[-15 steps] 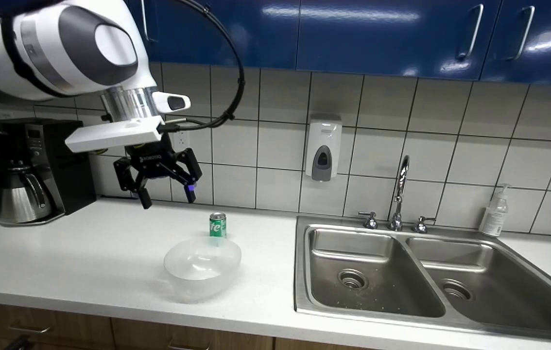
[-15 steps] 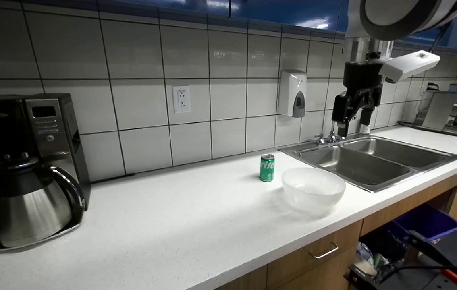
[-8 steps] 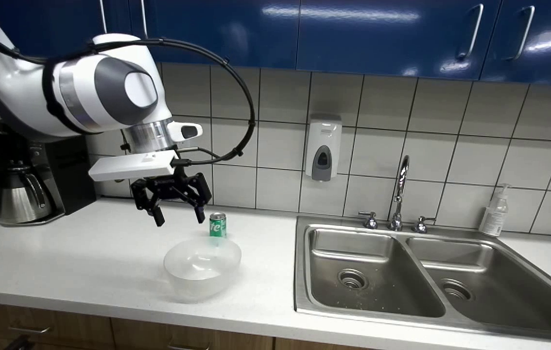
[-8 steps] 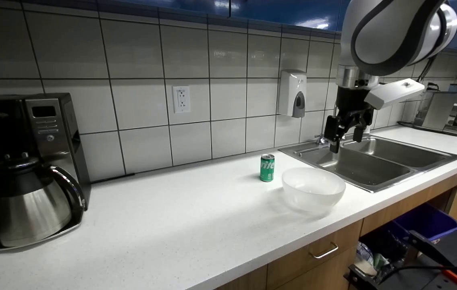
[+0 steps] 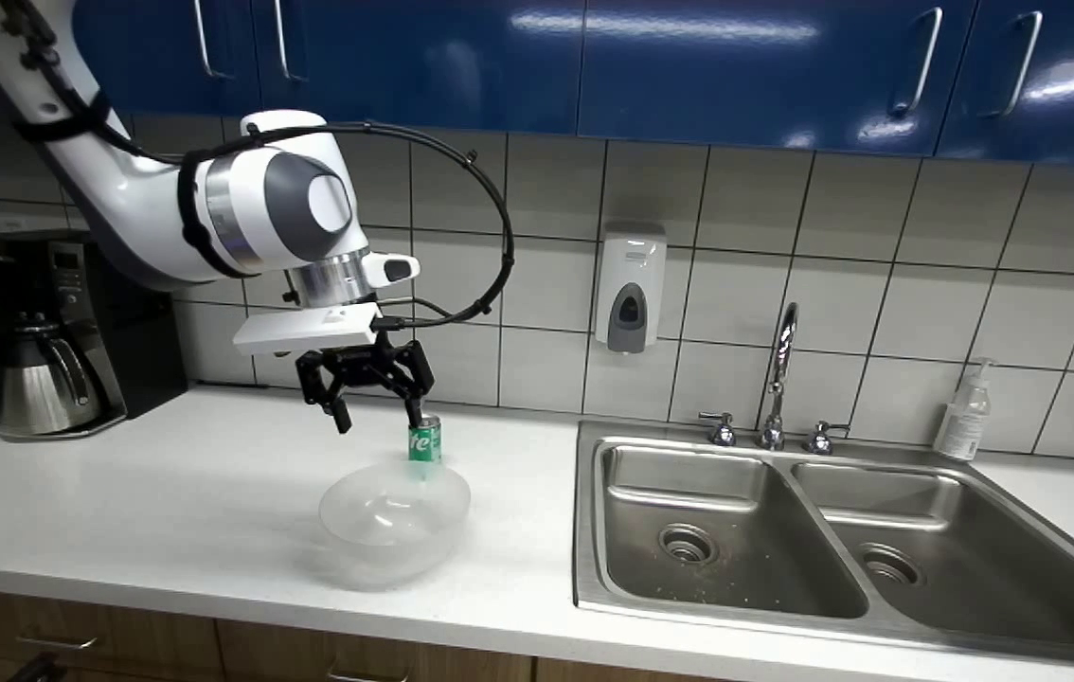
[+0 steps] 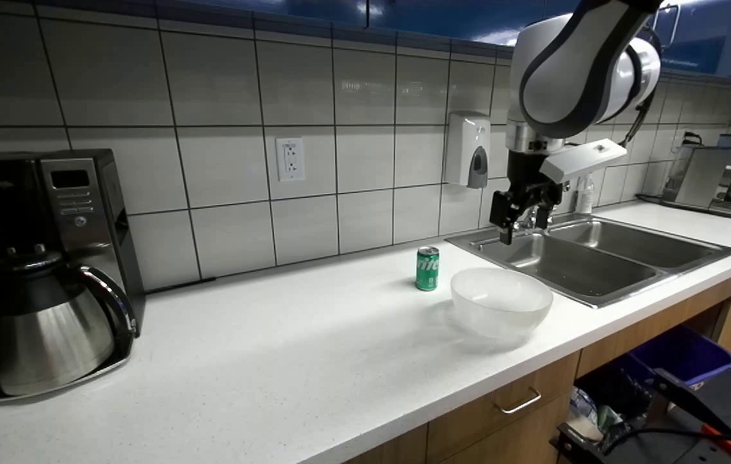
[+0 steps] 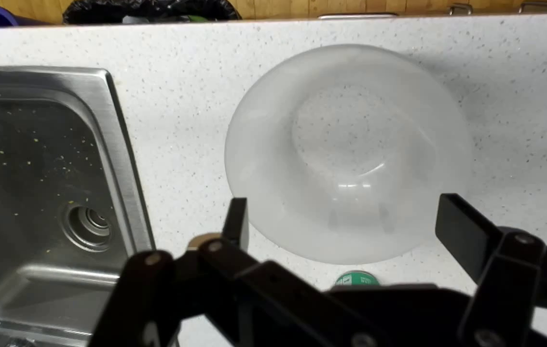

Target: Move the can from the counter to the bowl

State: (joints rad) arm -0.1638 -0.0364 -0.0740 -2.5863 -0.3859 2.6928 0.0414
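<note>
Your gripper (image 5: 379,420) hangs in the air above the counter (image 6: 275,361), and its two fingers (image 7: 466,236) stand wide apart from each other. The can (image 6: 427,269) is upright on the counter, just beside the bowl (image 6: 501,306) with a narrow gap, on its side toward the tiled wall (image 6: 304,222). In the wrist view you see the bowl well, but from the can only a green piece is visible; the rest is hidden behind the gripper. The steel sink (image 5: 587,530) lies near the bowl, and the coffee maker (image 6: 82,206) stands well apart.
</note>
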